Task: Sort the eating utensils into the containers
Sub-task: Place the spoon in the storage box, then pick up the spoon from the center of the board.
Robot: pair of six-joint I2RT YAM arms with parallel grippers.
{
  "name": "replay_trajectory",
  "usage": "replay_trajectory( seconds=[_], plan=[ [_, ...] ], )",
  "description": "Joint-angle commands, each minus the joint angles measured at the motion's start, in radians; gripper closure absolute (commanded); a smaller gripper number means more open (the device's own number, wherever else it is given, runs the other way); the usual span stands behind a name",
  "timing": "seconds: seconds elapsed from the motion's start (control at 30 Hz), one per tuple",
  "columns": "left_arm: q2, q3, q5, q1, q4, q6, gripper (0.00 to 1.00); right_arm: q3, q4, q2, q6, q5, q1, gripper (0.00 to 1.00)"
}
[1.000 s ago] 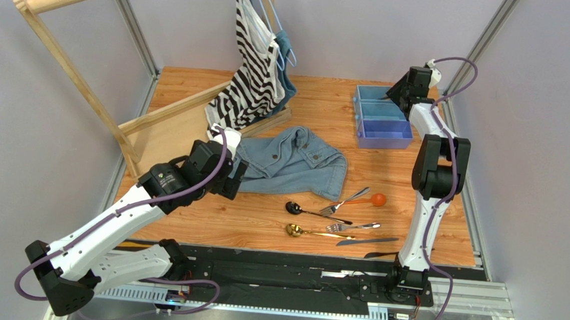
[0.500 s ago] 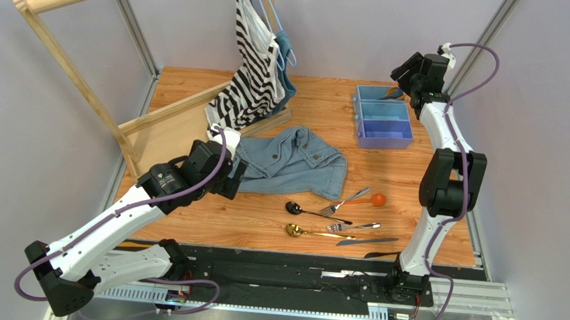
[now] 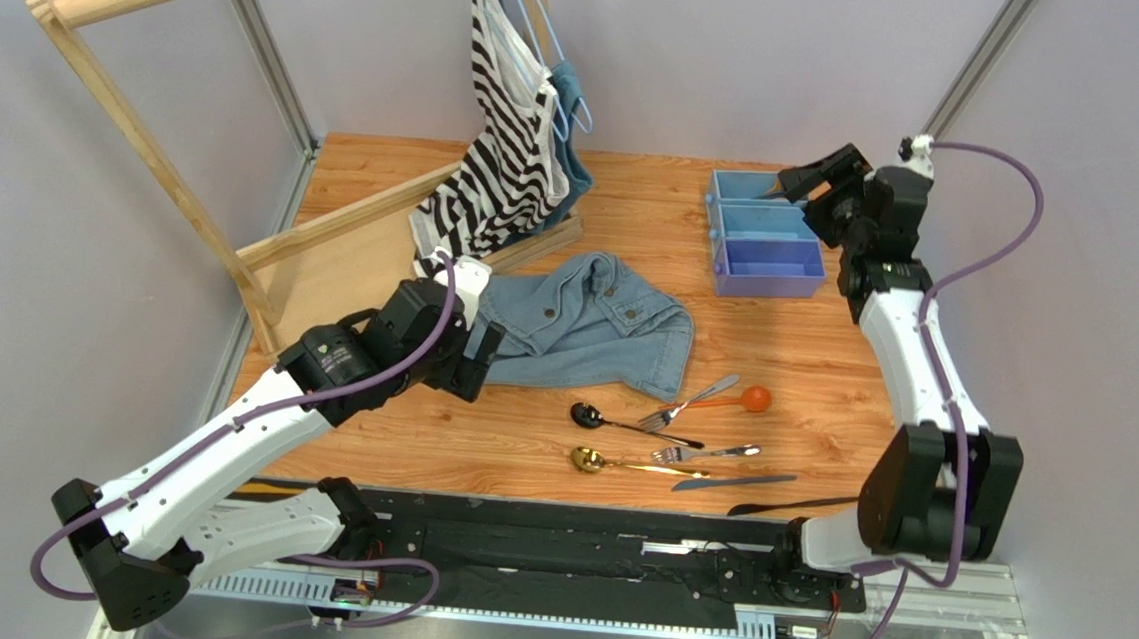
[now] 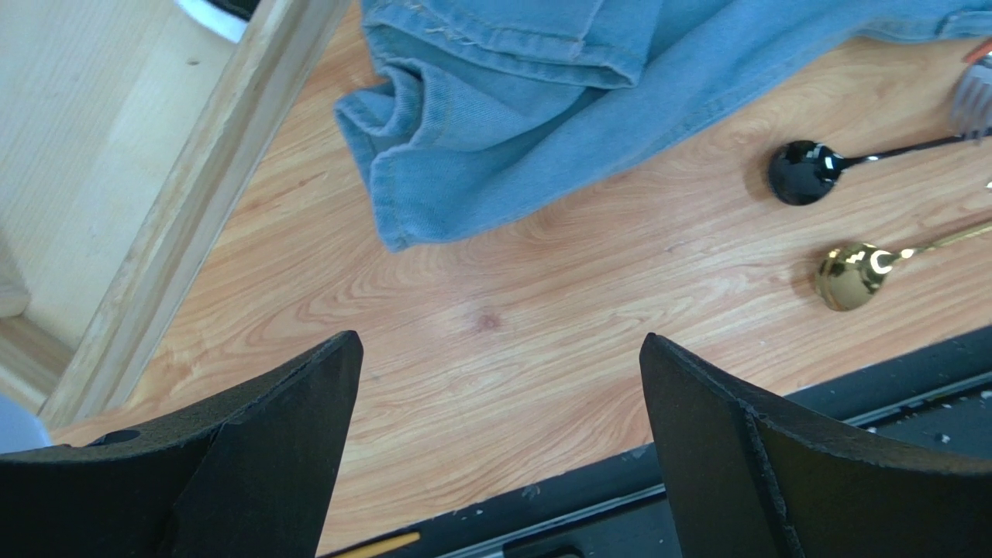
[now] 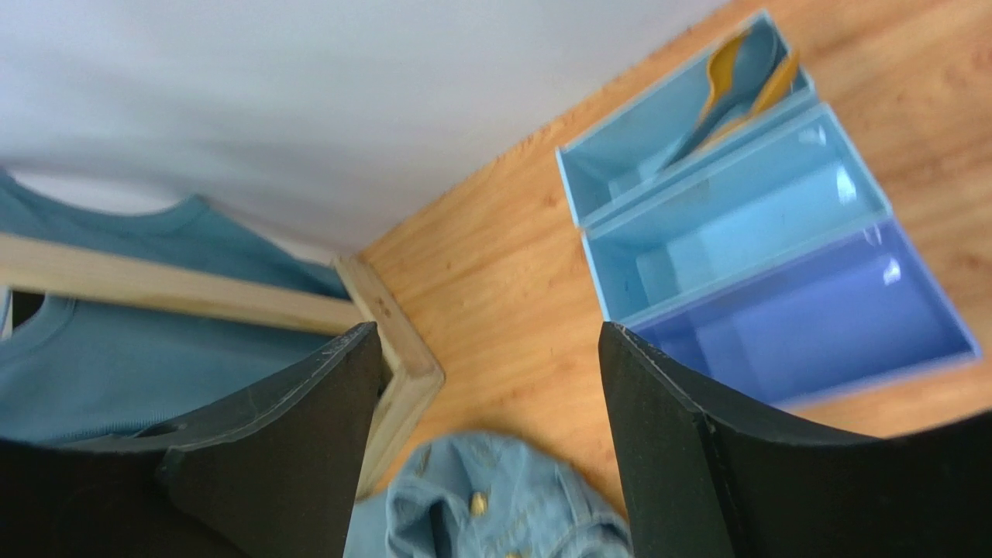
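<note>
The right fingers [image 5: 687, 453] have spread wide, released and empty, their arm swung out to the frame's right edge beside the upper-right tray [image 3: 766, 288], whose far compartment holds yellow spoons [image 5: 728, 64]. The left fingers [image 4: 268, 453] stay released at left centre. The other cutlery [image 3: 587, 458] lies on the table [image 3: 522, 437] at lower centre.

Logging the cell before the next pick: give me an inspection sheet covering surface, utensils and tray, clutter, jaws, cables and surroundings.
Surface: wooden table, no spills seen.
Job's things: tray, spoons in its far compartment, other two empty; black spoon, gold spoon, orange spoon, forks, knives loose near the front edge.
Clutter: denim garment lying on the table; wooden rack; striped top hanging.
Jaws: left gripper open, empty, over bare wood; right gripper open, empty, near the tray's far end.
Cables: purple cables along both arms, clear of the utensils.
Surroundings: grey walls, metal frame posts.
</note>
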Motion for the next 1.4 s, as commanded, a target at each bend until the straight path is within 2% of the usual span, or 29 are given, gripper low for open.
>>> replay_trajectory(
  seconds=[0.0,0.13,0.37,0.57,0.67,0.83,1.2,1.37],
  plan=[
    [0.011,0.009,0.106,0.003,0.068,0.045,0.02,-0.203,0.053,-0.17,0.047,-0.053,0.0,0.27],
    [0.056,0.03,0.189,0.003,0.094,0.054,0.02,-0.357,0.078,-0.341,0.052,-0.075,0.0,0.27],
    [0.152,0.075,0.275,-0.016,0.154,0.047,0.03,-0.57,0.039,-0.541,0.067,-0.142,0.0,0.27],
    [0.324,0.167,0.248,-0.127,0.226,0.071,0.05,-0.745,0.116,-0.653,0.118,-0.17,0.0,0.28],
    [0.43,0.231,0.241,-0.176,0.249,0.084,0.09,-0.798,0.11,-0.713,0.113,-0.174,0.0,0.27],
    [0.591,0.314,0.317,-0.211,0.319,0.071,0.18,-0.808,-0.016,-0.811,0.076,-0.15,-0.002,0.27],
    [0.855,0.474,0.415,-0.27,0.482,0.057,0.27,-0.835,-0.014,-0.866,0.125,-0.199,-0.002,0.29],
    [0.91,0.511,0.432,-0.279,0.528,0.03,0.29,-0.836,-0.017,-0.877,0.127,-0.214,-0.002,0.29]
  ],
)
